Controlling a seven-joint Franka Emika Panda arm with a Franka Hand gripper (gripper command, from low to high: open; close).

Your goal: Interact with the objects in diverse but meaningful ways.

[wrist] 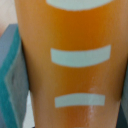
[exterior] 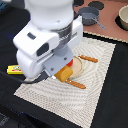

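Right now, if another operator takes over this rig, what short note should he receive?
Gripper: above the striped placemat; its fingers are shut on the bread block. The wrist view is filled by the orange bread block, very close.
Things: bread block held in the gripper above the placemat; one thin brown stick beyond it, another nearer; yellow bar off the mat at the exterior view's left; grey pot at the back.
Done: bread grasped and lifted.
Left: continue.

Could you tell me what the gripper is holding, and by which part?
The orange bread block; it fills the wrist view, with the fingers shut on its sides.
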